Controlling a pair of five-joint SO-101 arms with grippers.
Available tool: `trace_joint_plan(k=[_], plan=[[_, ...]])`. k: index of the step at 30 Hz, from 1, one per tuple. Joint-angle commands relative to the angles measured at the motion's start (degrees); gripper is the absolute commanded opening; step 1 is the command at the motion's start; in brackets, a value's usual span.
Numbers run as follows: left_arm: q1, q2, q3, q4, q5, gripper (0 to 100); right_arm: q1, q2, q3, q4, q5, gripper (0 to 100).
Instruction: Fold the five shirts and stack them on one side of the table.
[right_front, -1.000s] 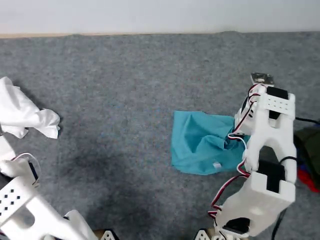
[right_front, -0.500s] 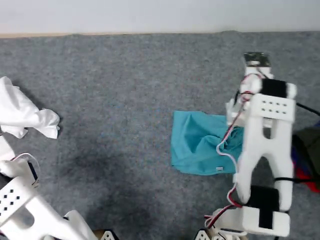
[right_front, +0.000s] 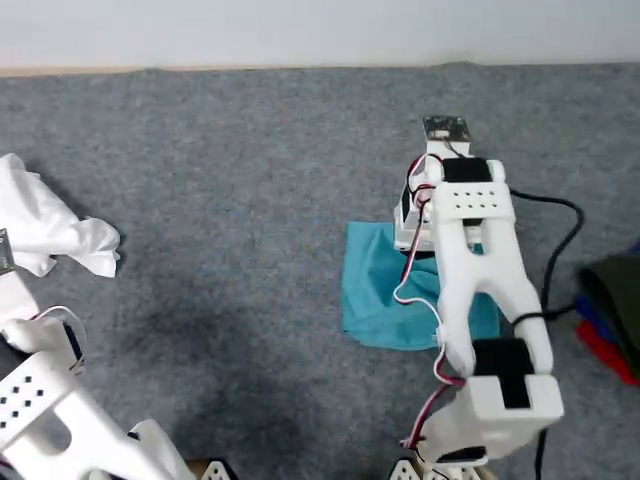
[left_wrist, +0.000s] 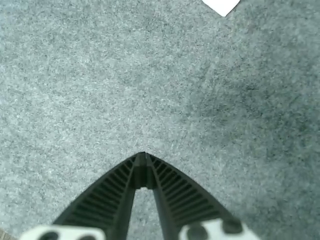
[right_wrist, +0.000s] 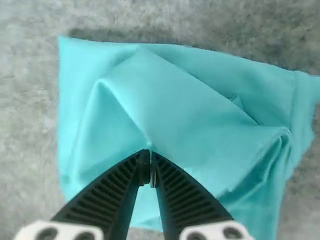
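Both arms are built of white plastic shells with rounded edges. The right arm (right_front: 470, 250) carries black servo blocks (right_front: 500, 362) at its joints, and thin red, white and black wires (right_front: 405, 285) loop loosely along its side; a thicker black cable (right_front: 560, 215) trails off it. A flat white plate (right_front: 470, 200) on it bears rows of small dark holes (the left arm (right_front: 45, 415) shows the same dotted pattern). The left gripper (left_wrist: 143, 156) and the right gripper (right_wrist: 147, 152) look alike: black fingers (left_wrist: 117, 190), ribbed with fine crosswise ridges and tapering to a point, seated in white mounts (left_wrist: 205, 232) with round dark holes.
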Motion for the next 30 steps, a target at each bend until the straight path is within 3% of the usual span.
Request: trace_joint_plan(k=[1,11,15,22,30], plan=[[0.3,-1.1,-0.8,-0.8,-0.5,0,1.2,2.0,-0.6,-4.5,-0.3,0.9],[0.2,-1.1,-0.8,-0.8,-0.5,0,12.8,10.4,-0.7,-29.0,13.6,0.9],[0.2,-1.1,-0.7,-0.8,-0.5,0,14.6,10.3,-0.8,-34.2,15.2,0.9],[0.2,-1.1,-0.6,-0.9,-0.5,0,13.6,5.8,-1.3,-23.2,14.8,0.9],[0.3,-1.1,-0.5,-0.9,-0.5,0,10.0,-5.9,-1.2,-3.1,12.6,0.9]])
